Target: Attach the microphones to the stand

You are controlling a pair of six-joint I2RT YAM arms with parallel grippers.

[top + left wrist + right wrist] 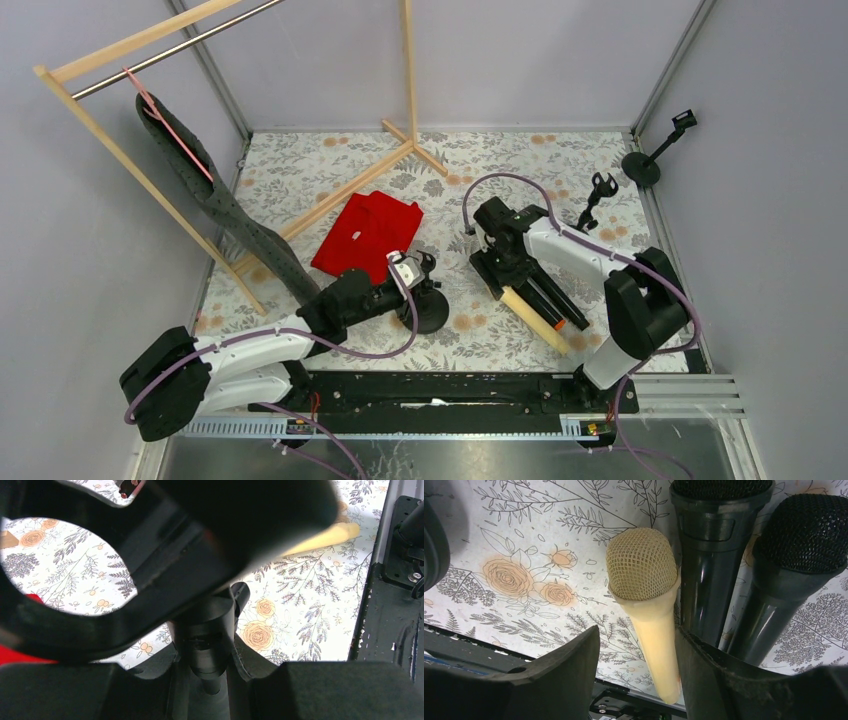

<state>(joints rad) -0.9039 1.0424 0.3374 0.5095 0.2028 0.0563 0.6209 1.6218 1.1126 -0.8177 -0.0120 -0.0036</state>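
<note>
Item, left: a light wooden clothes rack (pixel 95 110) carrying a grey garment (pixel 215 200); a folded red cloth (pixel 368 232) lies on the floral-printed table cover (pixel 300 170). Item, left gripper (pixel 206 667): clamped shut on the post of a black round-based microphone stand (pixel 430 312), upright near table centre. Item, right gripper (pixel 639 640): jaws part-open, straddling the cream-beige mesh-headed stick microphone (pixel 641 565), with a gap showing at one finger (no firm grip can be claimed). That microphone lies flat, its long axis running diagonally from the head under the gripper to the tail toward the right arm's base, crosswise to the jaws; the right arm is plainly the nearer. Two black stick microphones (pixel 711 555) lie close alongside it. Item, far right: a black clip-topped stand (pixel 598 195) and a black angled stand (pixel 655 155) by the wall, neither bearing a microphone.
</note>
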